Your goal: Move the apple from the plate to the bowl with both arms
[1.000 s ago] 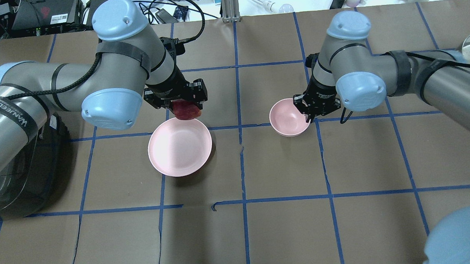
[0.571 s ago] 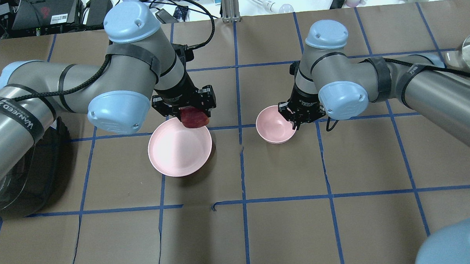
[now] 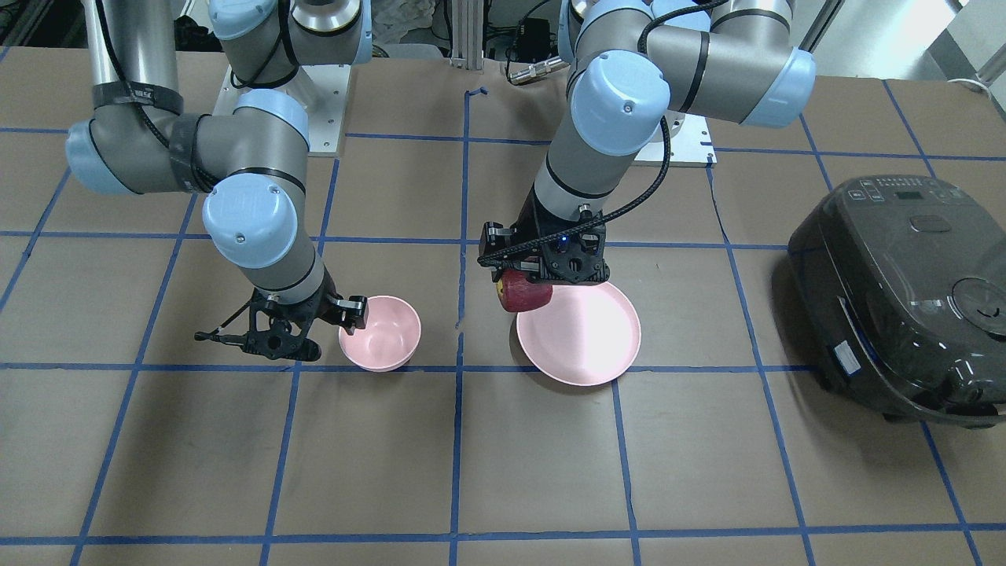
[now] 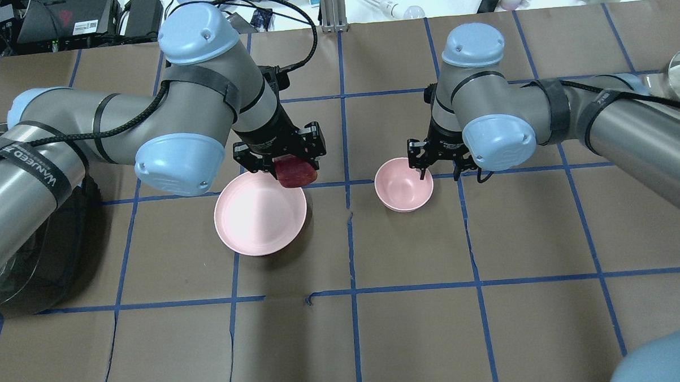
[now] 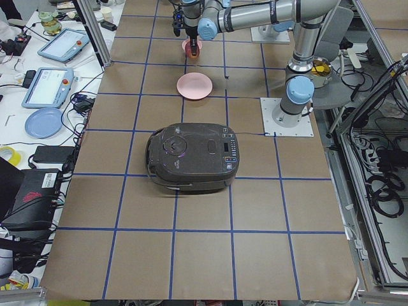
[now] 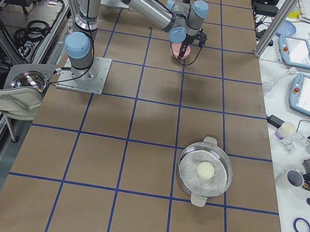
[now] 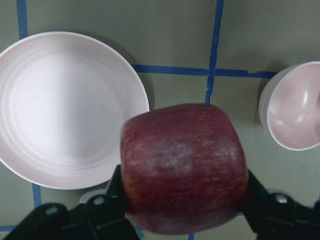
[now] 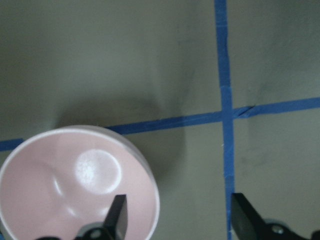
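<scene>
Brown paper gridded with blue tape covers the bench (image 3: pixel 503 472), and a dark rice cooker (image 3: pixel 904 291) sits towards one end. In the front-facing view the left hand (image 3: pixel 542 271) holds the apple (image 3: pixel 523 297) in the air over the rim of the plate (image 3: pixel 585 342), on the side nearest the bowl (image 3: pixel 381 334). The right hand (image 3: pixel 338 318) is low against the bowl's outer side. From overhead, the apple (image 4: pixel 295 173) hangs under the left hand at the bowl-side rim of the bare plate (image 4: pixel 256 216), well short of the bowl (image 4: pixel 403 186). The right hand (image 4: pixel 439 171) stands spread at the bowl's far edge. The two side views are too distant to add anything about either hand. The left wrist camera shows the apple (image 7: pixel 184 167) clamped across its flanks by the black jaws, its skin smooth and faintly glossy, with the plate below on one side and the bowl on the other. The right wrist camera shows the jaws wide apart, one over the inside of the bowl (image 8: pixel 65 175), the other outside its wall, neither pressing the rim. The apple looks firm and fairly light but waxy and rounded, so a hold across its widest girth seems safest. Too hard a squeeze would likely bruise it, and the bowl is clearly wider, though the drop still needs centring.
</scene>
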### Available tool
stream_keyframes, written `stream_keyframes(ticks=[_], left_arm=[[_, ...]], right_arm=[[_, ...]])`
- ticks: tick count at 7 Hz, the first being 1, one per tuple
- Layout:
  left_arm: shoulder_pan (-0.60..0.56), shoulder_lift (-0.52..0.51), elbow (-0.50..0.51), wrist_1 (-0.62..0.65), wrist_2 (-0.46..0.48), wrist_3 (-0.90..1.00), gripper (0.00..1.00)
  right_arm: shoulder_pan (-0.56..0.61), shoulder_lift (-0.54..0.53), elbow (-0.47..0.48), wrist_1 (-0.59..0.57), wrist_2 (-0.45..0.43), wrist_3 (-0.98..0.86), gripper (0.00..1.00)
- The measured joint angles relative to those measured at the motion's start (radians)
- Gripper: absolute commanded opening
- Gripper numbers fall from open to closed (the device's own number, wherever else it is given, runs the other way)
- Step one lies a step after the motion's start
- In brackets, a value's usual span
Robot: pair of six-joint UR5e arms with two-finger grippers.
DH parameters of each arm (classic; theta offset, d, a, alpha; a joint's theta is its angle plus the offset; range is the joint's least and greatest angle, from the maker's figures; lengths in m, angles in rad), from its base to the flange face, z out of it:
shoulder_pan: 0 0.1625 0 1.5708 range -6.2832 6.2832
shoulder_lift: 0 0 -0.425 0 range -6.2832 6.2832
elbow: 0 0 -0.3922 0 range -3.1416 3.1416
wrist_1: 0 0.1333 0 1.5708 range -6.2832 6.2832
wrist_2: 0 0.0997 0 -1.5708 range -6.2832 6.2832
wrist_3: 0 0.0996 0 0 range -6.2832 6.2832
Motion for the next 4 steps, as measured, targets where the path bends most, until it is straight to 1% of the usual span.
stream_keyframes(ticks=[1, 2, 3, 4], left_arm=[[-0.007, -0.010, 0.006, 0.021, -0.027, -0.038, 0.12], [-0.020, -0.026, 0.014, 0.052, -0.057, -0.082, 0.12], [-0.041, -0.050, 0.020, 0.104, -0.082, -0.133, 0.12], [-0.071, -0.087, 0.022, 0.185, -0.096, -0.194, 0.12]], right_arm=[[-0.011, -0.023, -0.032, 0.012, -0.029, -0.004, 1.00], [-0.028, -0.054, -0.076, 0.049, -0.053, -0.006, 1.00], [-0.042, -0.086, -0.129, 0.112, -0.074, -0.008, 1.00], [-0.050, -0.119, -0.186, 0.188, -0.084, -0.009, 1.00]])
